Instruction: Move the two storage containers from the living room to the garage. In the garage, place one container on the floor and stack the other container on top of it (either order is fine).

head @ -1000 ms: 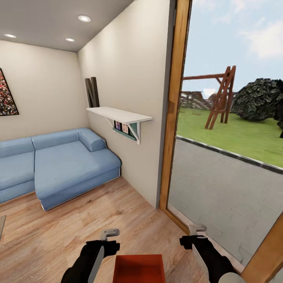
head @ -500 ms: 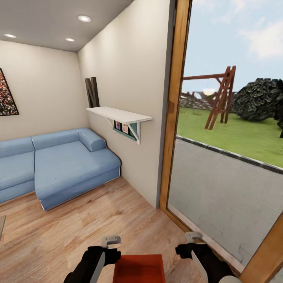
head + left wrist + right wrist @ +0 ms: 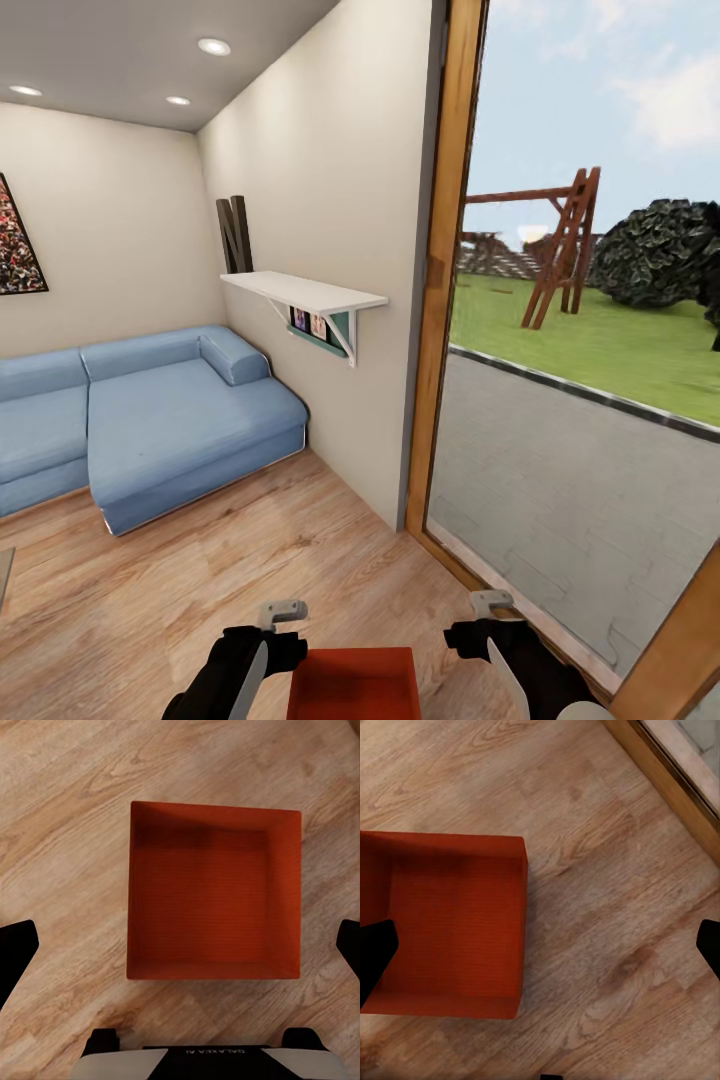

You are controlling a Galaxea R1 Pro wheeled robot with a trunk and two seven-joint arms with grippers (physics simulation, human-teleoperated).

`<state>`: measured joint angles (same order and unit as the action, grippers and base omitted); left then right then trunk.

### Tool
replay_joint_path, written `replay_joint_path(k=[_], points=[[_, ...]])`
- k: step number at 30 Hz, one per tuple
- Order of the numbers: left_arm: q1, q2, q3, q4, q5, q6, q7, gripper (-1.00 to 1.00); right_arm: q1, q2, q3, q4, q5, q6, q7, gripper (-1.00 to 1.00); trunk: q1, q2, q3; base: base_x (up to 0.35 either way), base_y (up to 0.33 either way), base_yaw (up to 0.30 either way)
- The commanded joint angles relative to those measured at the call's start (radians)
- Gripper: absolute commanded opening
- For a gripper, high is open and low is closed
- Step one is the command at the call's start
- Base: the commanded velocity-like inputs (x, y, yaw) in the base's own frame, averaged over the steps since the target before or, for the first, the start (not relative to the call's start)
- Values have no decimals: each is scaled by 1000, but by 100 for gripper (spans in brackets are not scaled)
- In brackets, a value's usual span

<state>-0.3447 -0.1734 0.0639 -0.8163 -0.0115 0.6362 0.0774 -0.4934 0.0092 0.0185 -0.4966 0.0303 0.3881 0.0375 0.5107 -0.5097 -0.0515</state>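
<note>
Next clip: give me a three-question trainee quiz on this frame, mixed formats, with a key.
1. True or false: the storage container holds something.
2. The container rests on: A) grey concrete B) wood-plank floor C) the blue sofa.
3. Fill in: in the head view, the container lies between the left gripper and the ____ gripper.

Key: 1 false, it is empty. 2 B. 3 right. In the wrist views, both grippers' dark fingertips sit wide apart at the picture edges.
</note>
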Motion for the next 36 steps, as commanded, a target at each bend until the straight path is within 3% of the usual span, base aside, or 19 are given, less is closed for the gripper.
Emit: replay_joint_path(k=[1,36], points=[[-1,-1,3,-1,-1,5,2,100,-1,-1,1,-2,3,6,3,100,4,-9,-5,0,0,0],[-1,-1,2,14,-2,5,12,100,-1,-2,1,4,3,6,5,100,139,-254,-122,0,0,0]])
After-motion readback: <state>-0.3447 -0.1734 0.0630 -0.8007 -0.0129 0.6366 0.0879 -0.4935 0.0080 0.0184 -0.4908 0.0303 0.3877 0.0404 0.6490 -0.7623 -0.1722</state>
